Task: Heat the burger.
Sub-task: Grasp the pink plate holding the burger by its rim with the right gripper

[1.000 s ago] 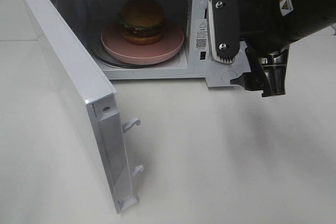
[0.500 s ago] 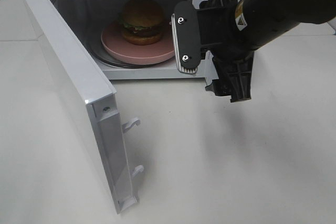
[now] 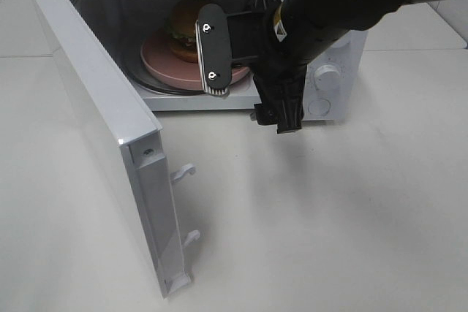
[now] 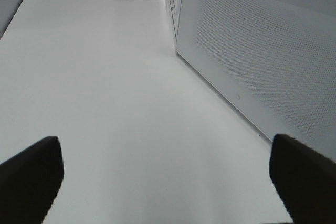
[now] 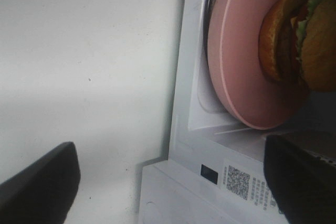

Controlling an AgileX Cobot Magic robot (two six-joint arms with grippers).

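Burger (image 3: 184, 18) sits on pink plate (image 3: 162, 62) inside microwave (image 3: 330, 104), at the desk's (image 3: 329, 217) far edge. Microwave door (image 3: 95, 107) is swung wide open. Right gripper (image 3: 252, 107) is spread wide and empty, just in front of the cavity; one finger (image 3: 214, 52) hides part of the burger from above. Left gripper (image 4: 168, 182) is also spread and empty, low over the desk beside a perforated white microwave panel (image 4: 262, 61).

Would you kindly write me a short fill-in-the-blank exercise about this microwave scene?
1. The burger sits on a pink ____.
2. The plate rests ____ the microwave.
3. The door stands ____.
4. The right gripper holds ____.
Missing words: plate; inside; open; nothing.
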